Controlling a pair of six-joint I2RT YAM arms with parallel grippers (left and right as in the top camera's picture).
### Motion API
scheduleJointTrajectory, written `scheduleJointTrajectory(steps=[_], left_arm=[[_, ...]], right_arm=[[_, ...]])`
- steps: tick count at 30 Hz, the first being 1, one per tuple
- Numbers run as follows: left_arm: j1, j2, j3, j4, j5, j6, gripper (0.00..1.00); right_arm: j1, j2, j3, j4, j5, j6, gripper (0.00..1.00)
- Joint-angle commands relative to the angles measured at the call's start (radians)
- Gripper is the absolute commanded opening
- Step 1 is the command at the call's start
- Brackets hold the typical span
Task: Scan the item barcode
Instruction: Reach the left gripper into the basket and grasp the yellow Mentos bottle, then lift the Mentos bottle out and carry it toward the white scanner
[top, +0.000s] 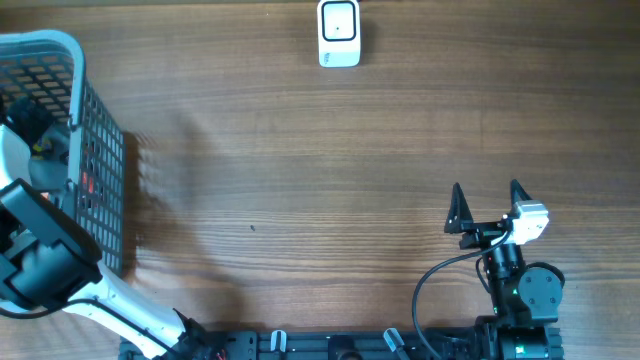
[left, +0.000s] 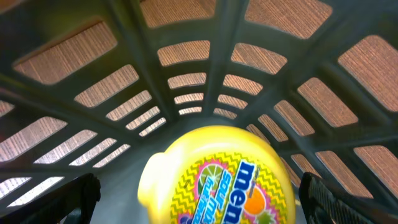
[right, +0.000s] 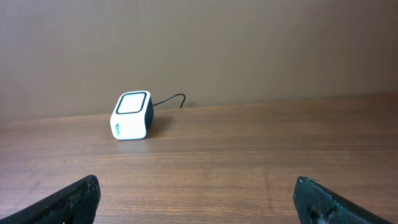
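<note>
The item is a yellow round candy tub (left: 217, 177) with a zigzag fruit label, lying on the floor of the grey basket (left: 186, 68). My left gripper (left: 199, 202) reaches down into the basket, open, with one finger on each side of the tub and a gap on both sides. In the overhead view the tub is hidden by the arm and the basket wall. The white barcode scanner (top: 339, 33) stands at the table's far edge, also seen as the scanner (right: 132, 116) ahead and to the left of my right gripper (top: 486, 195), which is open and holds nothing.
The grey mesh basket (top: 100, 150) stands at the table's left edge, with my left arm (top: 40, 255) reaching over its near side. A thin cable (right: 171, 99) runs from behind the scanner. Bare wooden tabletop (top: 300, 180) lies between the basket, the scanner and the right arm.
</note>
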Motion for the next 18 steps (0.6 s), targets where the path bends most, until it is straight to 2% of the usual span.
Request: scheduleJointTrajectory(steps=[1,4,5,7,9,11,18], left_arm=[[-0.002,0.022,0.019,0.019,-0.009,0.012,0.98],[-0.002,0.022,0.019,0.032,-0.009,0.012,0.89],[-0.002,0.023,0.019,0.034,-0.009,0.012,0.82],[-0.002,0.023,0.019,0.034,-0.001,0.011,0.78],[-0.002,0.023,0.019,0.037,0.014,0.004,0.78],[-0.002,0.023,0.019,0.038,0.028,-0.017,0.88],[-0.002,0.055,0.018,0.052,0.032,-0.022,0.90]], right_arm=[[0.004,-0.003,-0.001,0.002,0.010,0.016,1.00],[0.004,-0.003,-0.001,0.002,0.010,0.016,1.00],[0.004,-0.003,-0.001,0.002,0.010,0.016,1.00],[0.004,-0.003,-0.001,0.002,0.010,0.016,1.00],[0.004,-0.003,-0.001,0.002,0.010,0.016,1.00],[0.004,-0.003,-0.001,0.002,0.010,0.016,1.00],[0.004,-0.003,-0.001,0.002,0.010,0.016,1.00]])
